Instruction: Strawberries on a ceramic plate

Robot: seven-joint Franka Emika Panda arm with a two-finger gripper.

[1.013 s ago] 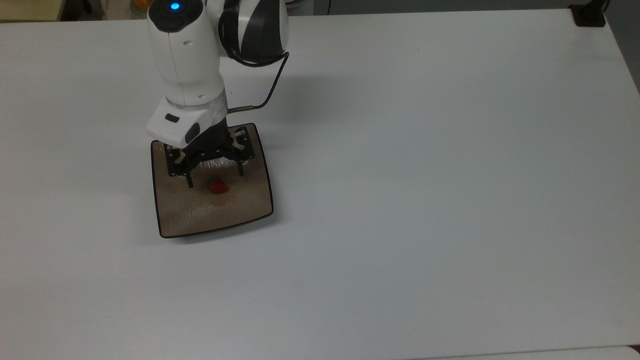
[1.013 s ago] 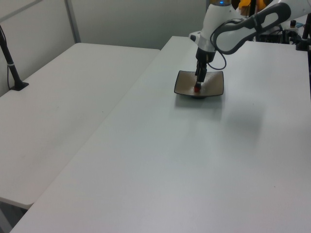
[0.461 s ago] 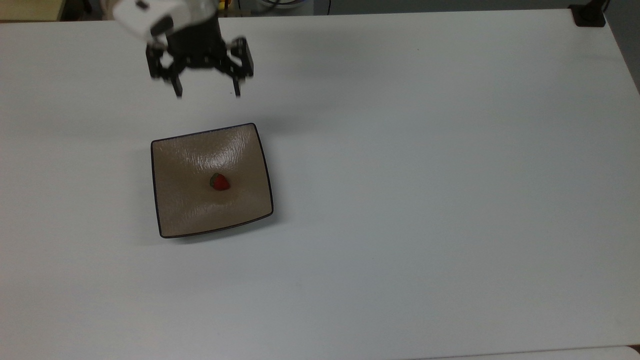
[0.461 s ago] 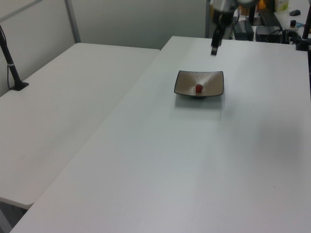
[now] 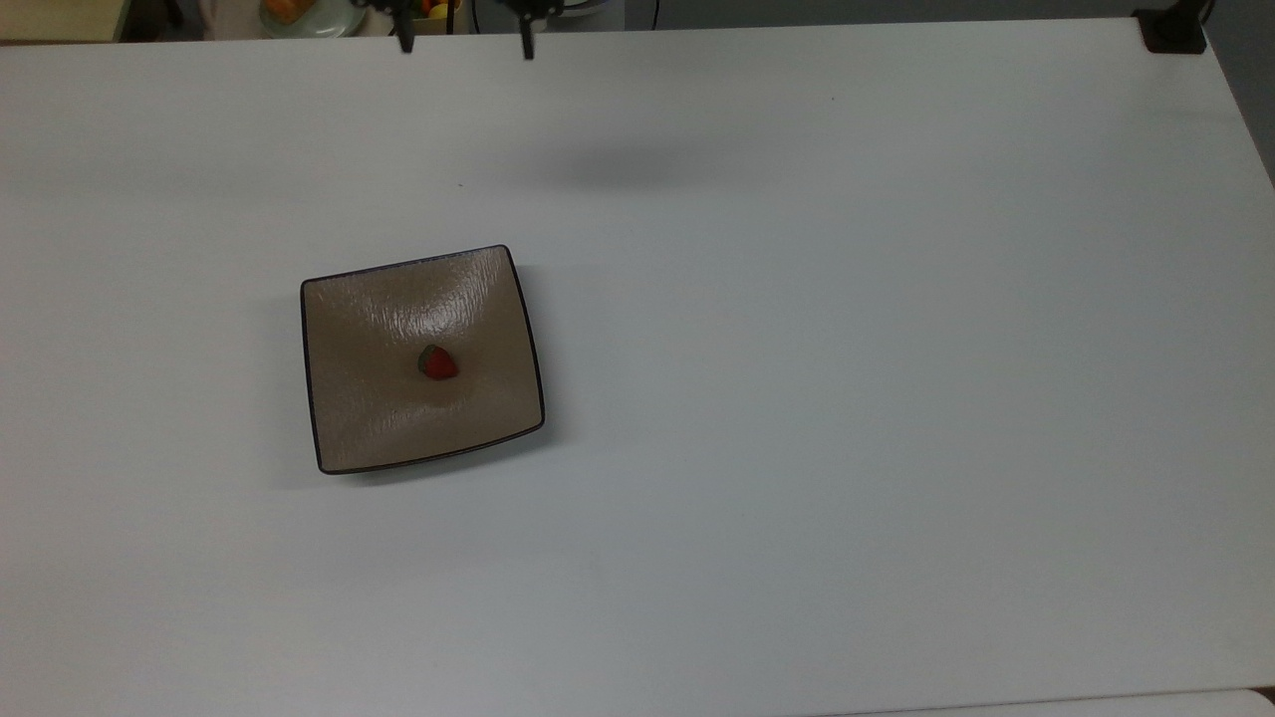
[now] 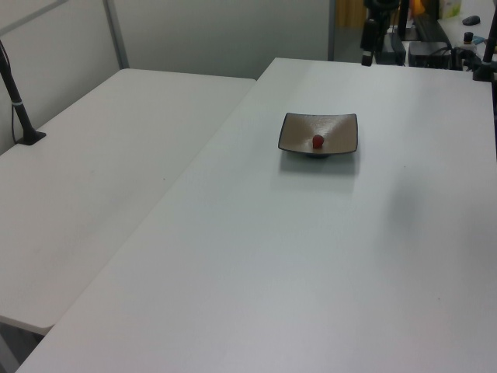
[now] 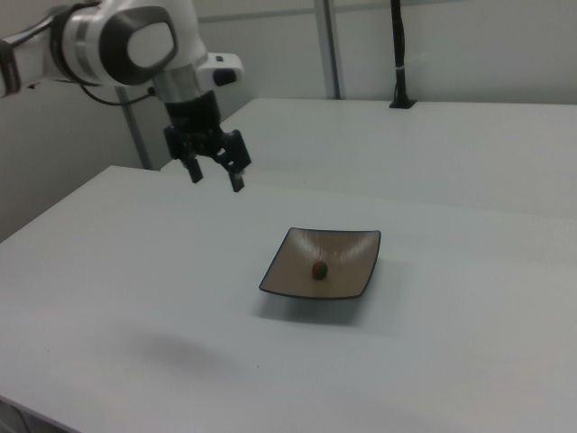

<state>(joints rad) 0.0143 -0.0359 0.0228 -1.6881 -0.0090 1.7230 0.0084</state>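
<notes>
Strawberry (image 7: 318,269) well apart from end effector (image 7: 216,178)

Cut off by the top view's upper edge: all of the tool (image 5: 465,40) but two dark fingertips (image 5: 405,42). Lost past the right view's left edge: the arm (image 7: 108,41) behind its elbow. Too small to make out in the left view: the strawberry (image 6: 318,141) cap. Cropped at the corners: the desk (image 5: 896,398).

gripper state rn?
Gripper: open, holding nothing, raised above the table. Strawberry lies on the plate.
</notes>
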